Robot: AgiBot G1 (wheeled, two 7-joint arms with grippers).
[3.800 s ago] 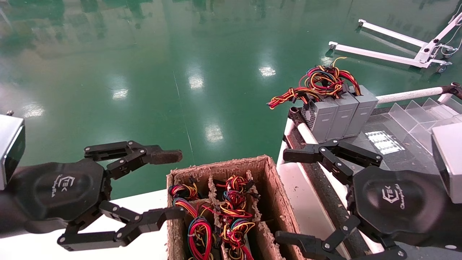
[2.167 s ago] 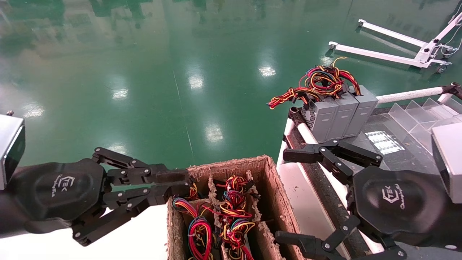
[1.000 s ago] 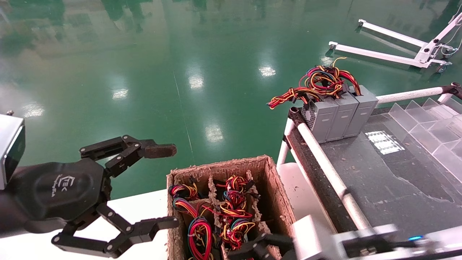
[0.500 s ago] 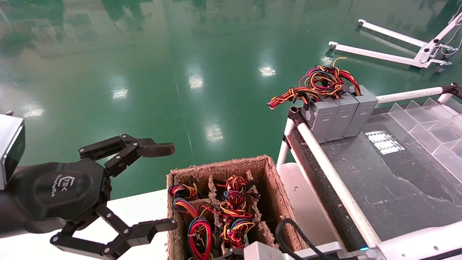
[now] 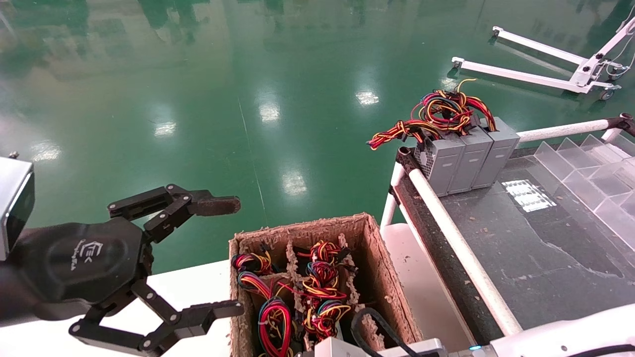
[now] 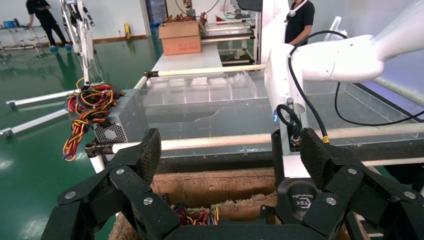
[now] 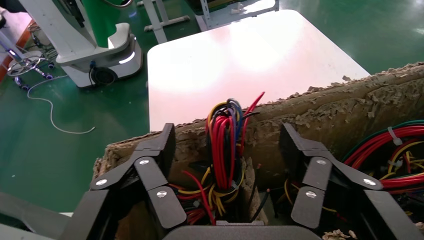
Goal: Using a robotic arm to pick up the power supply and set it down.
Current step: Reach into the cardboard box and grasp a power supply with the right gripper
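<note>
The right pincer [image 7: 227, 150], wide open and empty, straddles the power supply's [image 7: 222, 200] red wires [image 7: 223, 145] in the cardboard box [image 7: 320, 107]; closing now risks pinching loose cables, not casing.

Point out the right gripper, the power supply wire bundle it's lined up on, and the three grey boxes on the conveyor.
right gripper [image 7: 228, 145]: right wrist view, gap midway between its open fingertips.
power supply [image 7: 223, 145]: right wrist view, on its upright red wire bundle.
three grey boxes [image 5: 469, 157]: head view, face of the middle box.
</note>
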